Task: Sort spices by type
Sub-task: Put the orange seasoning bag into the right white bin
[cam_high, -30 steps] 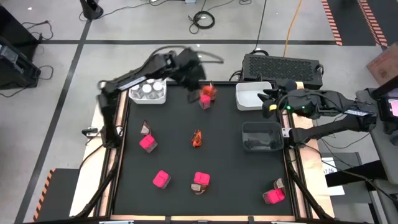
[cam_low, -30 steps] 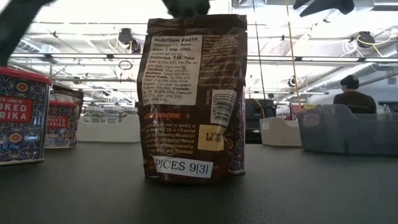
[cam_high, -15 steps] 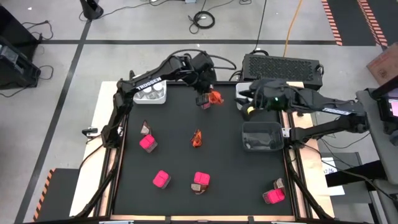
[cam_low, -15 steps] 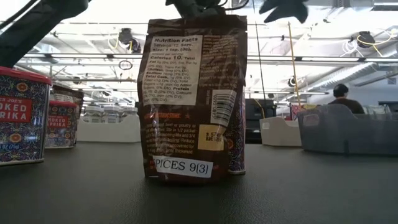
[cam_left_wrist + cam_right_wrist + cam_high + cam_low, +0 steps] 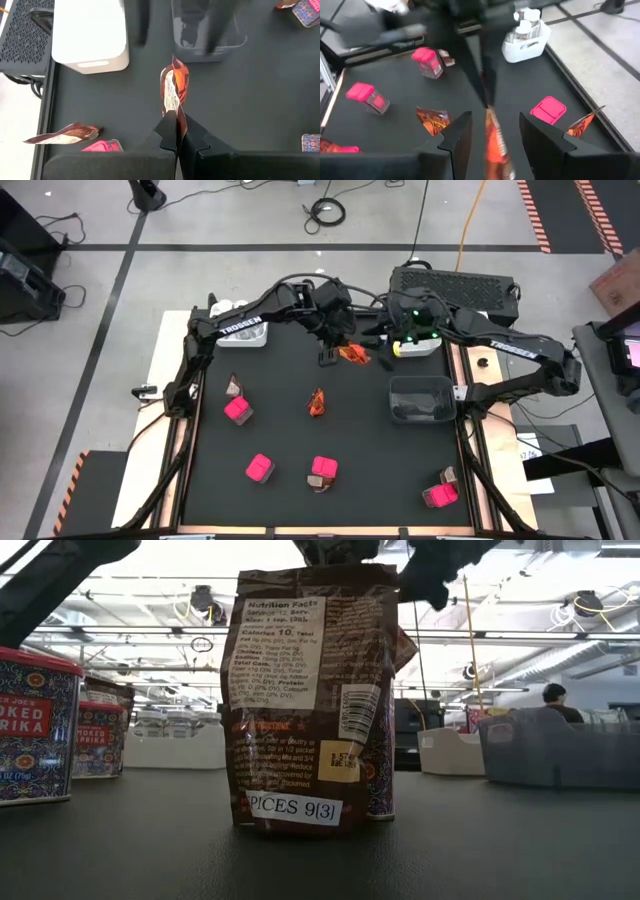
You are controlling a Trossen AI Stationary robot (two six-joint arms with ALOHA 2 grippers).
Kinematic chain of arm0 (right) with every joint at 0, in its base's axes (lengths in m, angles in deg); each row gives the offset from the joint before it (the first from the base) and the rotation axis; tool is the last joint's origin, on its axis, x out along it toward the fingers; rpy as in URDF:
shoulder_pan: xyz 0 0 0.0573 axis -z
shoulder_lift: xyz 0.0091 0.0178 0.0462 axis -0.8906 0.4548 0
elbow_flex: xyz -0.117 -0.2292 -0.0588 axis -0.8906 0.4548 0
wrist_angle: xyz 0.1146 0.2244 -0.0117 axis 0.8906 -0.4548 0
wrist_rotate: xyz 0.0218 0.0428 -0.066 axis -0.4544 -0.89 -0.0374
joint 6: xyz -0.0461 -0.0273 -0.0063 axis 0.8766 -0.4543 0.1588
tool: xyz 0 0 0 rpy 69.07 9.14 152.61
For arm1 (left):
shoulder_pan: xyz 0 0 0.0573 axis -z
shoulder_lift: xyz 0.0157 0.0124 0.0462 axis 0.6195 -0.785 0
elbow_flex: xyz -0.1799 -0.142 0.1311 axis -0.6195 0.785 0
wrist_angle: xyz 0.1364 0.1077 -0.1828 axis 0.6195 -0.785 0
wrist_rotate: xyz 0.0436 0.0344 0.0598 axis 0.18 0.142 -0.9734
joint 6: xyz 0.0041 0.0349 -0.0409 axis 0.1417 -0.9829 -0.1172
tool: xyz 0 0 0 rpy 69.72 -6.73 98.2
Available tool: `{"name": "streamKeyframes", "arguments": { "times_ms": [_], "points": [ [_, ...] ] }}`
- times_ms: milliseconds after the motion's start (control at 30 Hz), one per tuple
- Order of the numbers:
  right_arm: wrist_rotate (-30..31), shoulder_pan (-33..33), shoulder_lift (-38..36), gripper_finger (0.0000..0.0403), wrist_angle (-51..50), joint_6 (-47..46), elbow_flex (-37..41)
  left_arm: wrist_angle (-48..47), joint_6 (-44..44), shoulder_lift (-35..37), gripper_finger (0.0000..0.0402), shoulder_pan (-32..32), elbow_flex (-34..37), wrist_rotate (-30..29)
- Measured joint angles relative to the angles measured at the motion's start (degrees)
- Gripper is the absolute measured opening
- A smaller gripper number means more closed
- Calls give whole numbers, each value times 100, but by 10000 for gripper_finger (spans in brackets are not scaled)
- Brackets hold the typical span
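My left gripper (image 5: pixel 338 348) is shut on an orange-brown sachet (image 5: pixel 353 355), held above the far middle of the table. My right gripper (image 5: pixel 494 134) has come in from the right and stands open, one finger on either side of the sachet's lower end (image 5: pixel 495 145) with a gap on both sides. Another sachet (image 5: pixel 317 402) stands upright on the mat at mid-table. Pink boxes (image 5: pixel 238 410) (image 5: pixel 259 469) (image 5: pixel 323 470) rest on the mat. White-capped jars (image 5: pixel 525 22) stand in a white bin (image 5: pixel 240 333) at the far left. My left gripper pinches one end of the sachet (image 5: pixel 176 117) between its two fingers (image 5: pixel 167 131), flat side to each finger. The fingers slant down toward the table's right. The sachet sticks out beyond the fingertips, lifted clear of the mat.
A white bin (image 5: pixel 90 35) stands at the far right, partly under the right arm, and a dark bin (image 5: pixel 420 400) just nearer. A pink box (image 5: pixel 440 496) with a sachet lies at the near right corner. Another sachet (image 5: pixel 60 134) and pink box (image 5: pixel 102 146) lie below the left gripper.
My left gripper has carried the sachet toward the table's right and a little down. My right gripper has swung from over the white bin toward the table's left, rolling as it came, until its open fingers stand around the sachet.
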Motion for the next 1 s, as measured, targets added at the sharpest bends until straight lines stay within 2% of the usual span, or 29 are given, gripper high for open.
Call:
{"name": "streamKeyframes", "arguments": {
  "times_ms": [300,467,600,800,900,1000],
  "points": [
    [-644,163,540,160,61,300,2,-10,-27,0,0,-1,0,0],
    [-707,155,757,153,76,249,0,-22,-33,0,0,-3,0,0],
    [-683,160,919,115,174,241,-2,-24,-39,0,0,-3,0,0],
    [-651,161,969,14,214,241,-2,-50,-35,0,5,-21,0,85],
    [-641,164,915,6,196,217,-2,-47,-139,0,31,-32,0,100],
    [-643,204,874,2,155,216,-2,-59,-215,0,75,-53,0,133]
  ]
}}
